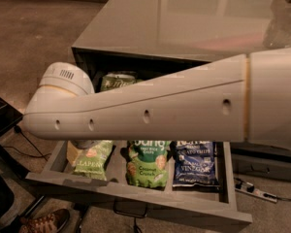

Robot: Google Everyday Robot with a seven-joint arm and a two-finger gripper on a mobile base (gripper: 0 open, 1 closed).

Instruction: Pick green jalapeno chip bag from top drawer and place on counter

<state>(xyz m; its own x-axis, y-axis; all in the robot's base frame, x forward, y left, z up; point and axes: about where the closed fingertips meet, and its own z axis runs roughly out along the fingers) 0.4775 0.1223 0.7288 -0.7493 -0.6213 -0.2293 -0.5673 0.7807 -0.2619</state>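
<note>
We see v. little of the gripper [82, 143]: just a grey rounded bit poking out under the arm's lower edge, over the left-hand lane of the top drawer [136, 201], near the drawer's front-left corner. Wide, narrow or holding sth, we can't tell, since the arm hides it.

Right below that bit lies the green jalapeno chip bag [93, 160], flat in the left lane, close to the drawer's front wall and slightly tilted, w/ "JALAPENO" low on it. Whether the gripper touches it, we can't say.

In the mid lane, beside it past a thin divider, sits a deeper-green bag [146, 168]. In the right lane is a blue bag [195, 165]. Another green bag [117, 80] shows at the back of the drawer, under the front edge of the counter [184, 18].

The white arm [160, 113] crosses from the right edge of view to a rounded joint w/ vent slots by the counter's front-left corner, covering the drawer's middle.

The drawer stands pulled out, w/ a dark pull [130, 210] on its front. The counter is glossy grey and fills the top of the view.

On the floor off the drawer's front-left corner is a brown shoe [44, 222].
</note>
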